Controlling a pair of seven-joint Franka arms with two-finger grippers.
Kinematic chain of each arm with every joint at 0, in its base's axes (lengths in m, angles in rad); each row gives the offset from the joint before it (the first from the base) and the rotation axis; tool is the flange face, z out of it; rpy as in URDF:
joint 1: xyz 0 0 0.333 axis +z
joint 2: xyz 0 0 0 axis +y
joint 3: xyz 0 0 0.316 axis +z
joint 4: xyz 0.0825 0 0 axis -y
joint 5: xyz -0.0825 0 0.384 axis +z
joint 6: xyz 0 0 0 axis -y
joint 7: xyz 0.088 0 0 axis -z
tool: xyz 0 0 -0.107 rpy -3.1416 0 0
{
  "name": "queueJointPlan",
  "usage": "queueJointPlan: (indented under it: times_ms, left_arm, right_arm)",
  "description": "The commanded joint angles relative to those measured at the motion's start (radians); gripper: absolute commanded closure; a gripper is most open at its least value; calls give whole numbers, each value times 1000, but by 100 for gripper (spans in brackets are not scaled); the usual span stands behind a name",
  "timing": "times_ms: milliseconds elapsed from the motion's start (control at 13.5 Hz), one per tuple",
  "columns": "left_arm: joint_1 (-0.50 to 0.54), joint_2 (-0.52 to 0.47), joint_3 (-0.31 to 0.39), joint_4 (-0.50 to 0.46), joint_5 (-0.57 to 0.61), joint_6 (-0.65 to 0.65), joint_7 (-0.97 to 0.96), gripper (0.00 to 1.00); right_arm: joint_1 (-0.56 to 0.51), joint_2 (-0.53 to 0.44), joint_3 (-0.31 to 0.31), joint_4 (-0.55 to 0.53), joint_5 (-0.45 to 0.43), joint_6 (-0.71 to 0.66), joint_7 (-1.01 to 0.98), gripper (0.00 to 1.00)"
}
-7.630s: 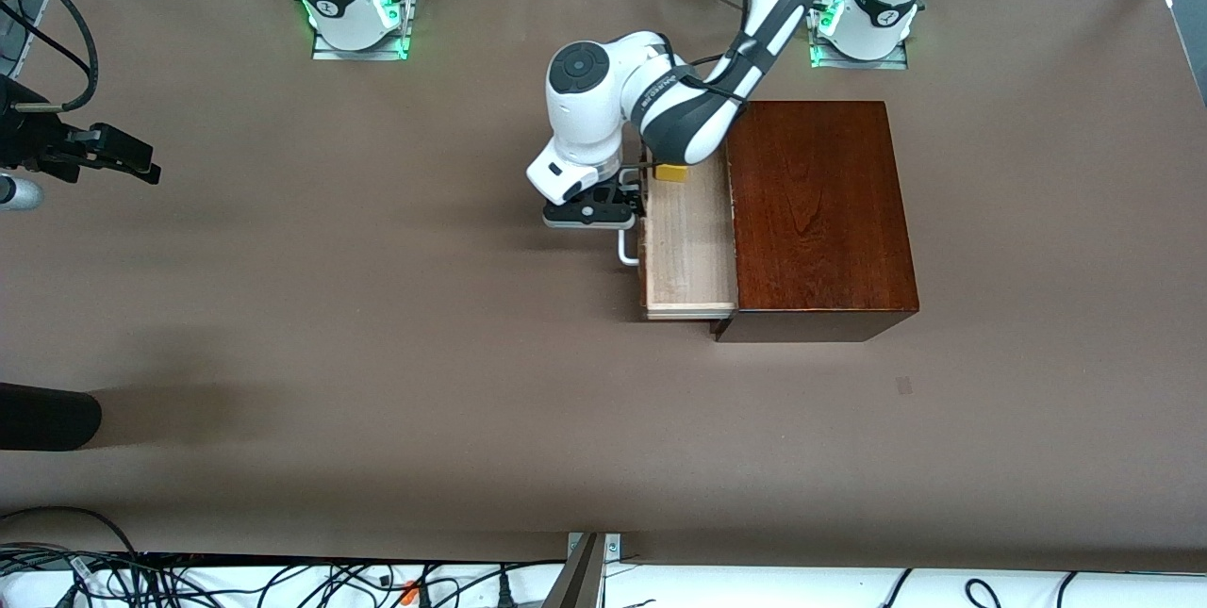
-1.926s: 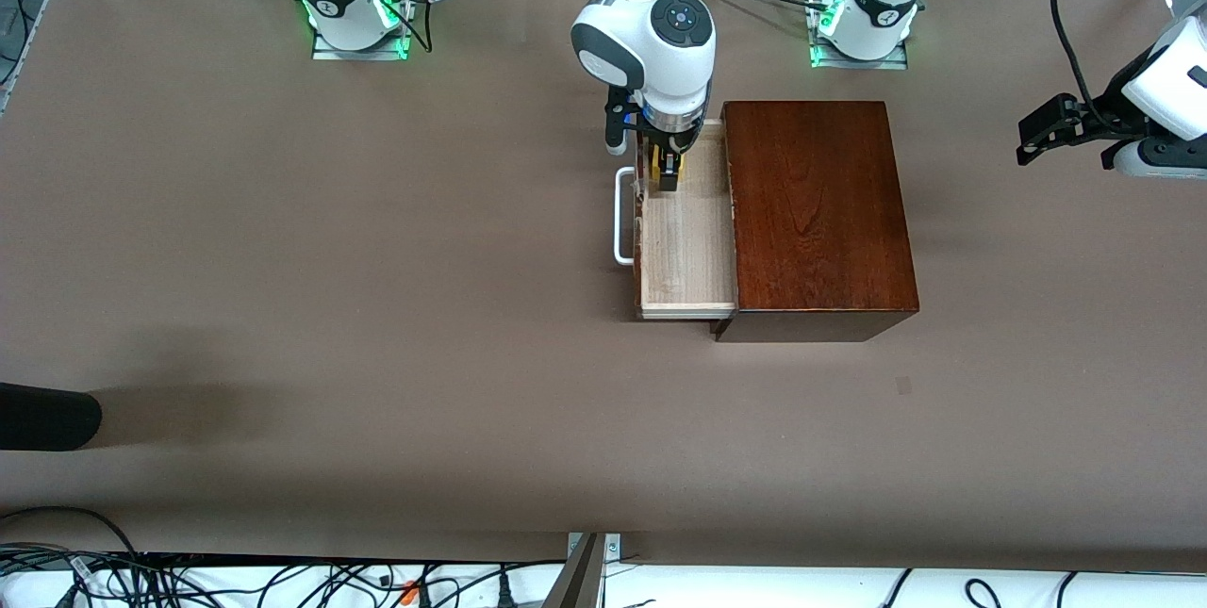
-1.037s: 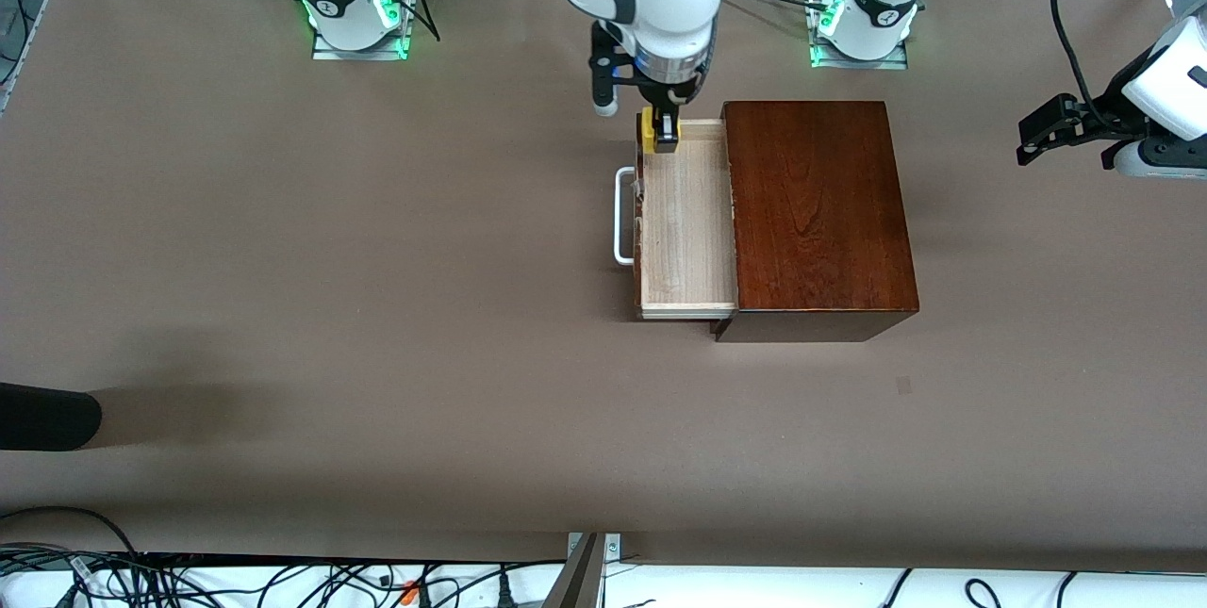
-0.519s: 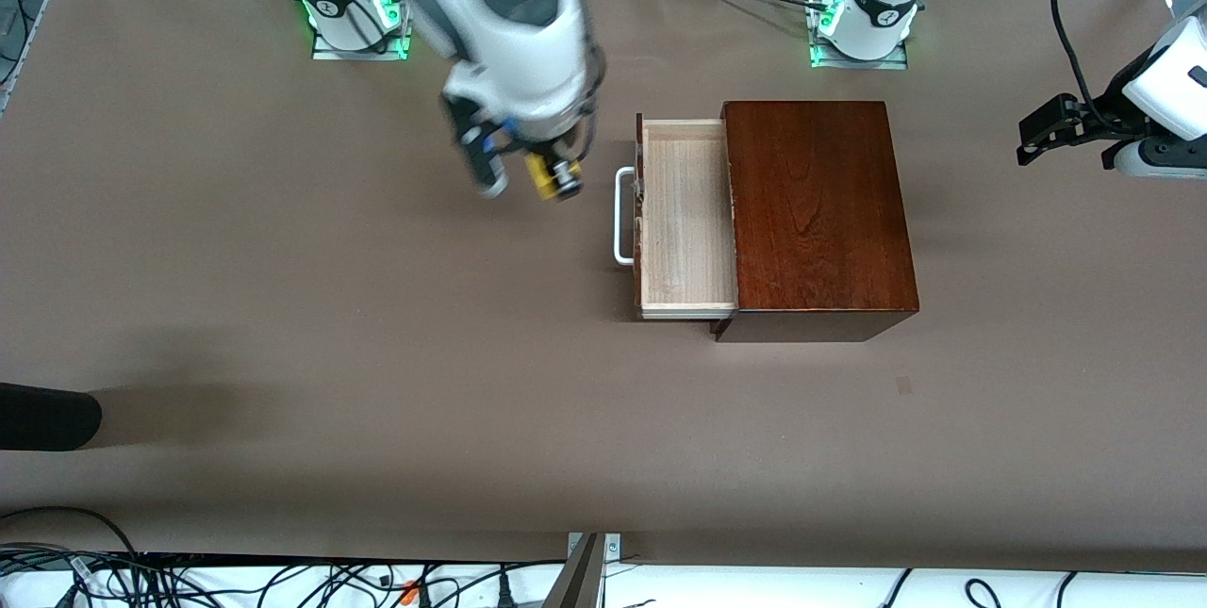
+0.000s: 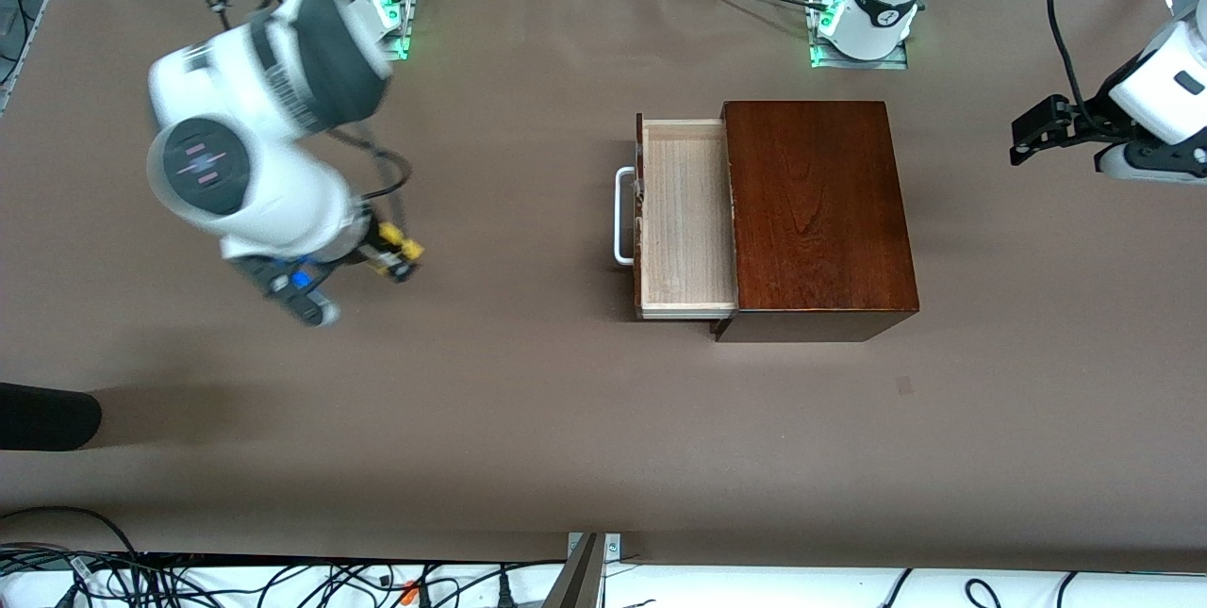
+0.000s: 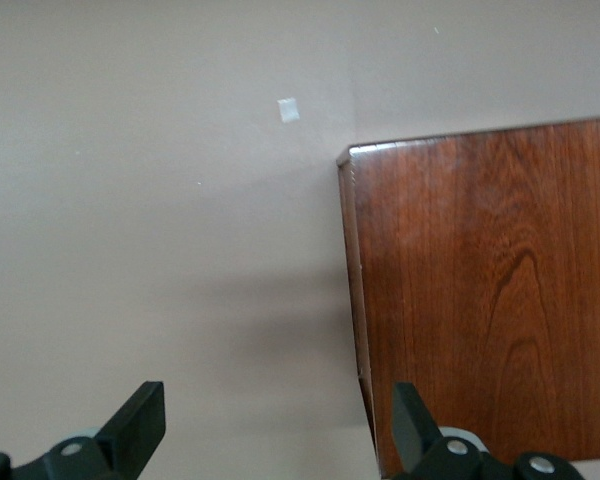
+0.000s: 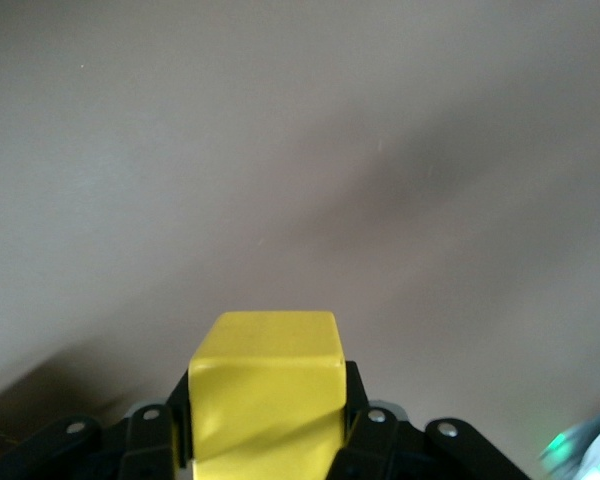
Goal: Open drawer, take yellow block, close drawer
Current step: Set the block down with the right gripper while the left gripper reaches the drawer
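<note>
Brown counter [image 5: 528, 401] carries the box [image 5: 816, 212], its drawer [image 5: 686, 217] pulled open at 9 o'clock so the tray could be reached. Left gripper [image 5: 1028, 132] waits over the counter's left-arm end, fingers spread, holding nothing. Right gripper [image 5: 401, 259], over bare counter at 9 o'clock of the drawer, clamps the block [image 7: 268, 395] between closed fingers, probably to set it down.
</note>
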Motion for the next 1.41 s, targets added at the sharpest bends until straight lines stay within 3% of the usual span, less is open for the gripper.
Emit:
queueJointPlan:
  times_ms: [0, 148, 370, 667, 815, 1111, 1185, 1259, 1333]
  left_arm:
    - [-32, 77, -17, 36, -18, -24, 40, 0]
    - [-54, 110, -40, 54, -44, -25, 44, 0]
    - [-163, 180, -123, 113, -61, -25, 81, 0]
    - [-318, 304, -152, 206, -97, -4, 164, 0]
    - [-385, 380, -160, 251, -137, 74, 249, 0]
    - [-491, 482, -189, 251, -197, 300, 447, 0]
    - [-523, 507, -191, 251, -191, 344, 481, 0]
    - [-548, 527, -189, 251, -185, 376, 515, 0]
    - [-566, 548, -189, 251, -162, 409, 558, 0]
  right_arm:
    - [-64, 52, 14, -24, -12, 75, -230, 98]
    - [-88, 88, 14, -66, -69, 192, -377, 98]
    - [-125, 172, 14, -116, -84, 387, -552, 98]
    - [-124, 281, 11, -116, -144, 557, -615, 98]
    - [-118, 316, 11, -116, -144, 611, -612, 98]
    - [-111, 361, 11, -116, -146, 686, -614, 95]
    - [-111, 367, 11, -116, -146, 695, -615, 90]
    - [-110, 373, 11, -114, -153, 697, -615, 61]
    - [-105, 375, 11, -114, -166, 697, -605, 13]
